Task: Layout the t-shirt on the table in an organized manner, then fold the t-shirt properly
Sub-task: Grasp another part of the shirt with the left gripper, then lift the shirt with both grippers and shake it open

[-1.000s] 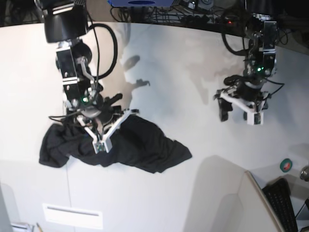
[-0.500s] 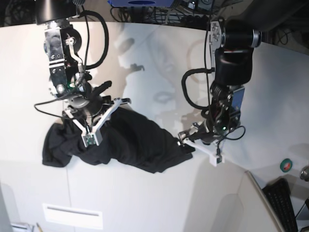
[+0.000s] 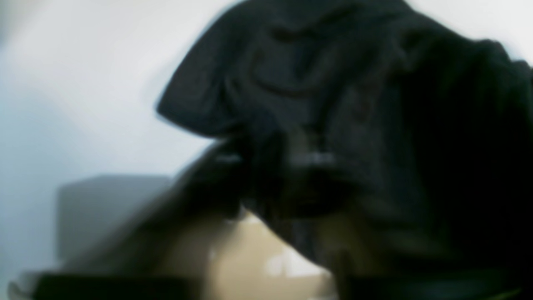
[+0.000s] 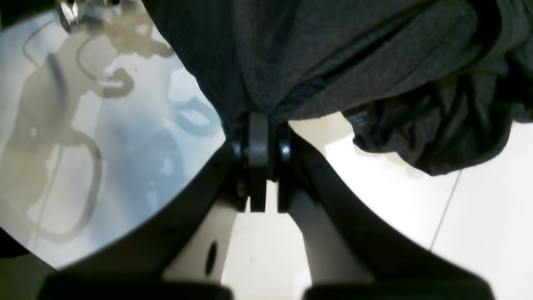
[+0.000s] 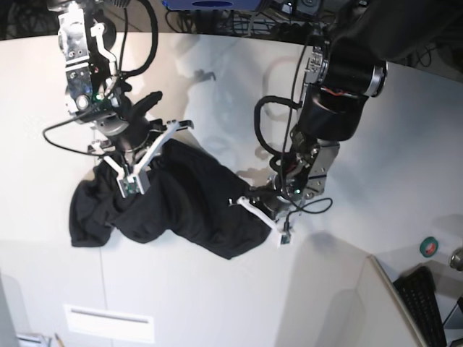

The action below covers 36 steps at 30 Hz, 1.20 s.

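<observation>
The right gripper is clamped and the left [image 5: 269,215] is still closing on your shirt [image 5: 181,206], bunched on the table [image 5: 217,303]; spreading has barely started, folding all remains.

Black keyboard [image 5: 423,307] and green-red round object [image 5: 428,247] at lower right

Robotics lab bench: white tabletop [image 5: 239,94] with two arms, tangled cables [image 5: 289,18] along the far edge, keyboard [image 5: 423,303] at the near right corner.
</observation>
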### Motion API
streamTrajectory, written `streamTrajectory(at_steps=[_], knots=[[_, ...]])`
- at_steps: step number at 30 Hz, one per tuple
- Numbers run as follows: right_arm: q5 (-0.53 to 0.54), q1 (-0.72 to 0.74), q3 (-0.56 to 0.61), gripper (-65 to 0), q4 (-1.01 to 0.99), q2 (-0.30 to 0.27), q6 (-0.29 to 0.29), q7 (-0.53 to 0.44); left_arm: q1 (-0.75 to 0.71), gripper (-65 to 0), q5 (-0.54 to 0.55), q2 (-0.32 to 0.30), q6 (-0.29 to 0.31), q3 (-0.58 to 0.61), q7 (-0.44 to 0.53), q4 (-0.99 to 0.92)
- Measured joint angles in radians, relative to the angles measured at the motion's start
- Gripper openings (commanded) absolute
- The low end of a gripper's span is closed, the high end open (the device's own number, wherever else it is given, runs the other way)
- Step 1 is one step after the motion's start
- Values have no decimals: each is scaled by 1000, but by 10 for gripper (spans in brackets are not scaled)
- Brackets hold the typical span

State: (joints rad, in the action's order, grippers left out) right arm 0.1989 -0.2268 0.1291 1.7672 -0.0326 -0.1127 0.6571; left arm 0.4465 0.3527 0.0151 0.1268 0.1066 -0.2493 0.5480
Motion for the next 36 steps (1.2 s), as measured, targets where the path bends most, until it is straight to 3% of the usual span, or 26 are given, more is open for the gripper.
streamTrajectory(at_steps=[5, 10, 15, 22, 26, 29, 33, 36], knots=[[4, -9, 1, -650, 31, -33, -1, 2, -121, -650, -12, -27, -1, -120, -58, 197], [5, 125, -5, -650, -29, -79, -1, 7, -214, -650, -30, -73, -26, -127, -238, 502], [2, 359, -7, -650, -206, -132, -1, 10, -81, -650, -7, -38, 5, -116, -286, 592], [5, 721, -4, -650, -454, -155, -5, 5, 216, -650, -22, -19, -18, -126, -296, 372], [-1, 837, 6, -650, -392, -181, -16, 12, 362, -650, -14, -9, -11, -130, -293, 410], [5, 869, 1, -650, -260, -200, -94, 1, 379, -650, -6, -52, -2, -126, -311, 565], [19, 840, -18, -650, -93, -243, -136, -2, 309, -650, -19, -79, -22, -127, -525, 848], [5, 743, -115, -650, 16, -277, -130, -2, 175, -650, -10, -42, -16, -123, -583, 1046]])
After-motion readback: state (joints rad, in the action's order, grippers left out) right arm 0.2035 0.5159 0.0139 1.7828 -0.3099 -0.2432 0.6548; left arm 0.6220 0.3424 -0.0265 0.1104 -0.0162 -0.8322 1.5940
